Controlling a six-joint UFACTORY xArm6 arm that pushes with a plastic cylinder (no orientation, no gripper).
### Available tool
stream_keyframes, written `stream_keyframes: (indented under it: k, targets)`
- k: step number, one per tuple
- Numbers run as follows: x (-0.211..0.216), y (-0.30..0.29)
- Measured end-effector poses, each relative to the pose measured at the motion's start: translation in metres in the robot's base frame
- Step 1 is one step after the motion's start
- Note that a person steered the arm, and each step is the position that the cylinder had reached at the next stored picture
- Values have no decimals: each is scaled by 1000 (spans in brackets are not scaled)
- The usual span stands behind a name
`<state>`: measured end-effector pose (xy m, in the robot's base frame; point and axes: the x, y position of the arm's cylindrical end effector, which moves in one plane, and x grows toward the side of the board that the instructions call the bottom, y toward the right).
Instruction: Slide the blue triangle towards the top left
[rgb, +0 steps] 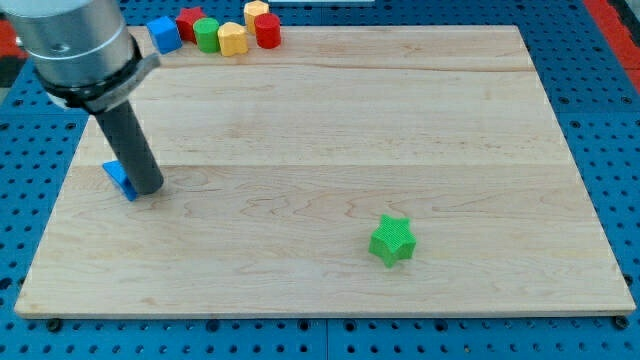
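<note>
**Rod tip against the blue triangle at the board's left edge**

The wooden board (330, 150) fills the view. The dark rod descends from the view's upper left; there is no pincer, only my tip (147, 189), touching the right side of the blue triangle (120, 179). A green star (392, 241) lies well apart, lower right. Blue, red, green and yellow blocks (222, 30) cluster along the top edge.

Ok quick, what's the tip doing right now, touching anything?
My tip: no jaws, holds nothing; it sits against the blue triangle, on that block's right in the view.
</note>
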<state>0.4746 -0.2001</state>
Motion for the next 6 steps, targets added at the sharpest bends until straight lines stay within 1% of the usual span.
stream_keyframes:
  k: [1,2,3,4,5,6]
  targets:
    - [-1,-12]
    - [3,6]
    - [29,27]
    - [29,-61]
    - [28,-77]
    - [19,-45]
